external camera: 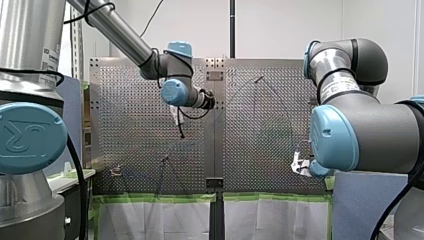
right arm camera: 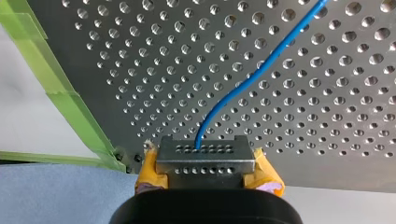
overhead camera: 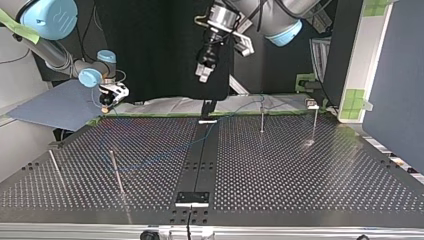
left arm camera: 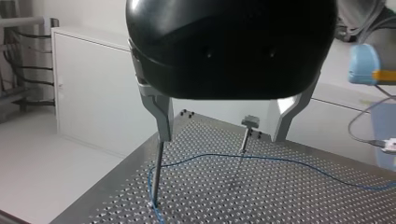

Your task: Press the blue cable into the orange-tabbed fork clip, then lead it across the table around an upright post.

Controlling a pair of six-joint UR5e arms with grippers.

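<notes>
My right gripper has its jaws closed on the blue cable. In the right wrist view the cable comes out from the middle of the grey metal tips, between the yellow pads, and runs away over the tabletop. I think the gripper holds it like this so that the loose end is under control and the line can be drawn a little tight while it is laid.

I take the upright post as the landmark. The cable bends round the foot of this post, just beside it; I cannot tell if it touches. From there it runs over the holes, past a second post with a flat head, toward the side where my right gripper holds it. So the cable seems already led partly round the post, which would explain why the right gripper pulls from that side.

My left gripper hangs high above the post with its jaws wide open, holding nothing. The post stands under one metal finger, not between the two. The cable lies on the tabletop ahead of the open jaws and well apart from them. I judge this arm is kept free and raised, ready to come down and press or guide the cable.

Well apart from the post, across the dark middle strip, the cable reaches a small pale fitting on a stem, probably the fork clip. I cannot make out its orange tab, nor whether the cable is seated in it.
</notes>
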